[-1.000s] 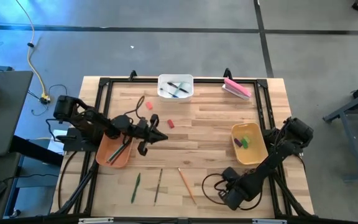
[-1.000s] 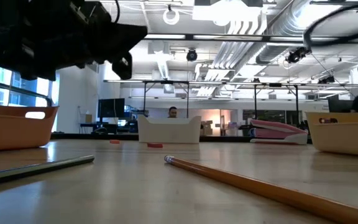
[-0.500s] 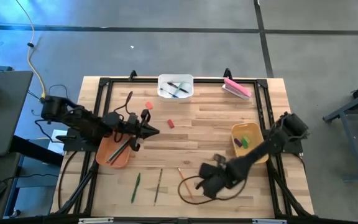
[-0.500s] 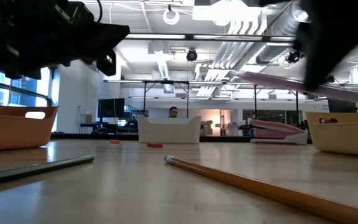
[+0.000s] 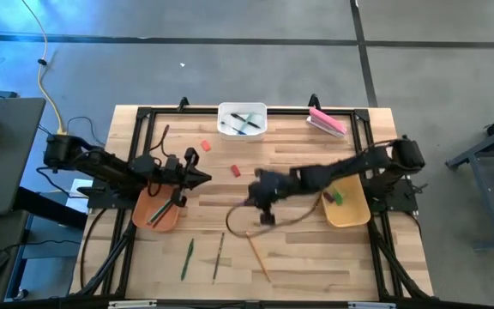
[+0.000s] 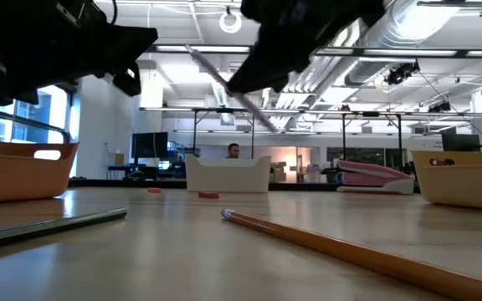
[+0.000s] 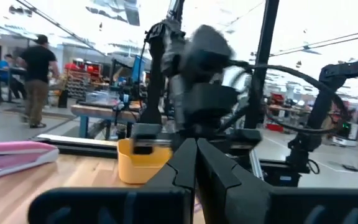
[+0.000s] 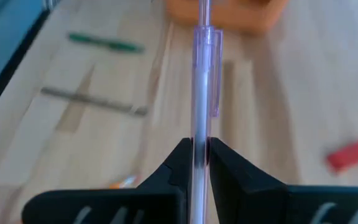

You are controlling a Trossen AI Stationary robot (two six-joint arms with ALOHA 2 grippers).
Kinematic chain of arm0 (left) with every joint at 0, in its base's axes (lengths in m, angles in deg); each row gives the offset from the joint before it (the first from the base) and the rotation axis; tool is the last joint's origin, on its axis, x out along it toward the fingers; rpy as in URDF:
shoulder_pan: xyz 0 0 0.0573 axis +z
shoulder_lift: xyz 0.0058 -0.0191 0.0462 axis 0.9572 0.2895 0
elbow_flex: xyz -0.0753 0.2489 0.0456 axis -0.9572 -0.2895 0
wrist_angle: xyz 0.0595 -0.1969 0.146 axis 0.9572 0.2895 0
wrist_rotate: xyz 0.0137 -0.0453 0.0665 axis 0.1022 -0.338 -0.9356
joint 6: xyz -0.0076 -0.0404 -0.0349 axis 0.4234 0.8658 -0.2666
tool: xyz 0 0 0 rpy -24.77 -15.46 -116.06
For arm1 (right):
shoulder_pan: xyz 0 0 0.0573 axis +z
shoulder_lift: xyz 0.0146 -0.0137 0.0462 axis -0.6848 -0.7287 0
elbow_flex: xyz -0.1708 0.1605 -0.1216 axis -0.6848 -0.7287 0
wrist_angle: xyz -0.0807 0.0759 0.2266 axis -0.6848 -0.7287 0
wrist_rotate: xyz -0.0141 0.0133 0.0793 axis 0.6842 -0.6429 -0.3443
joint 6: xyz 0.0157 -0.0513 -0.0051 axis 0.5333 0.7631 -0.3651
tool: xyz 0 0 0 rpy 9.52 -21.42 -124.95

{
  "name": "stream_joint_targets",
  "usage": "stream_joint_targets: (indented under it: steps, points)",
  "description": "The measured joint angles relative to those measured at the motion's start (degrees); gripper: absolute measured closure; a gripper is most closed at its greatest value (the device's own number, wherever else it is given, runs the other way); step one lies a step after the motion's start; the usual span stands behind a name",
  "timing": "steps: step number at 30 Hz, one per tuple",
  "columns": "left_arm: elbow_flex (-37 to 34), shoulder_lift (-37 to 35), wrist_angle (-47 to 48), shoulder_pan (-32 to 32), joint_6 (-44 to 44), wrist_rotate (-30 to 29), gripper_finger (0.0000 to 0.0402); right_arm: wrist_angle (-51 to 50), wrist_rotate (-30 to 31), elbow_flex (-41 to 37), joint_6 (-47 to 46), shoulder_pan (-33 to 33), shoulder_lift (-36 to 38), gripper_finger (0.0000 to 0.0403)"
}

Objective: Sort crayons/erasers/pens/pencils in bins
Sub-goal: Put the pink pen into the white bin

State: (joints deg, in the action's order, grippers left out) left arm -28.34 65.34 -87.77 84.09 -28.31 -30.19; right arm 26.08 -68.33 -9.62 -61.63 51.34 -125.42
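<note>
Pencils lie nearest the front edge of the counter [image 5: 316,257], all in front of the orange-brown bin [image 5: 155,210]: a green pencil [image 5: 186,258] closest to that bin, a brown pencil [image 5: 219,256] beside it, and an orange pencil [image 5: 258,256] farther off toward the mustard yellow bin [image 5: 346,209].

The orange-brown bin holds a few long sticks, and the left gripper [image 5: 204,178] hangs just behind and beside it, its fingers pressed together with nothing between them. The mustard yellow bin sits well apart from the orange-brown bin across the counter and has green and purple crayons [image 5: 336,196] inside.

Between those two bins, above the middle of the counter, the right gripper [image 5: 264,206] is clamped on a translucent purple pen [image 8: 202,74]; its fingers pinch the barrel, and the pen sticks out beyond the fingertips, clear of the wood.

Behind the orange-brown bin, two red pieces rest on the bare wood: a red crayon [image 5: 236,171] and, a little farther back, a red piece [image 5: 204,146]. At the back edge stands the white bin [image 5: 243,130] with dark pens in it, and a pink block [image 5: 327,121] lies beyond the mustard yellow bin at the back.
</note>
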Motion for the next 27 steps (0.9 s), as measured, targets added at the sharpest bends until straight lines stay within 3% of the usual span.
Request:
stream_joint_targets:
  steps: [5, 8, 16, 27]
  points:
    - [-1.8, -2.6, 0.0, 0.0, -0.5, -6.9, 0.0401, 7.5, -8.7, -0.1, 8.3, -9.3, 0.0, 0.0382]
    - [-2.5, -3.1, 0.1, 0.0, -2.3, -11.5, 0.0402, 6.8, -11.0, 2.9, 12.1, -14.7, 0.0, 0.0382]
    - [-2.5, -3.1, 0.9, 0.0, -6.0, -17.3, 0.0401, -9.1, -5.1, 15.8, 19.0, -26.8, -3.4, 0.0382]
    - [-2.5, -3.1, 1.9, 1.2, -7.6, -20.3, 0.0401, -30.3, -4.5, 43.7, 27.9, -37.2, -25.1, 0.0382]
